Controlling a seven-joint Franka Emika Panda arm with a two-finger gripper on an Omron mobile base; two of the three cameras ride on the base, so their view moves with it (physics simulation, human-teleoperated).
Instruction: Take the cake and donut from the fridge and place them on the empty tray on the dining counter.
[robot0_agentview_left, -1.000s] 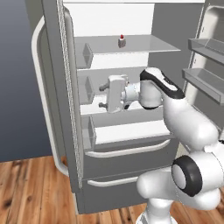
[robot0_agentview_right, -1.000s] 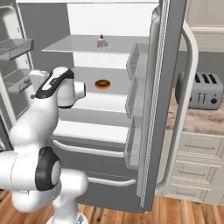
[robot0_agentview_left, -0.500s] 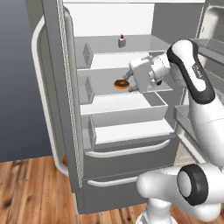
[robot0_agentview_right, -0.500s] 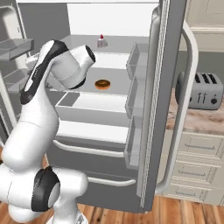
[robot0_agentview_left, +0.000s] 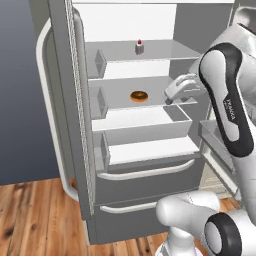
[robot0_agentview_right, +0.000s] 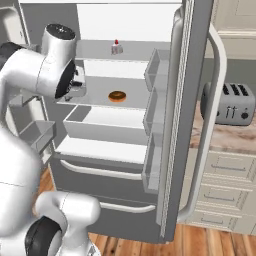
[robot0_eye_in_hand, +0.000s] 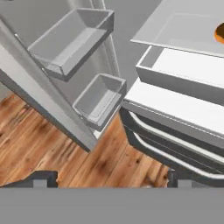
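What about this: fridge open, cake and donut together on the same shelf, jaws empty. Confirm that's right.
Not quite. The cake sits on the shelf above the donut, as the left base view shows. The fridge is open, and the jaws are empty, standing wide apart in the hand view.

open space lies above the donut (robot0_agentview_left: 139, 96) beneath the cake's (robot0_agentview_left: 139, 47) glass shelf (robot0_agentview_left: 165, 50), door bins (robot0_agentview_left: 99, 102) flanking.
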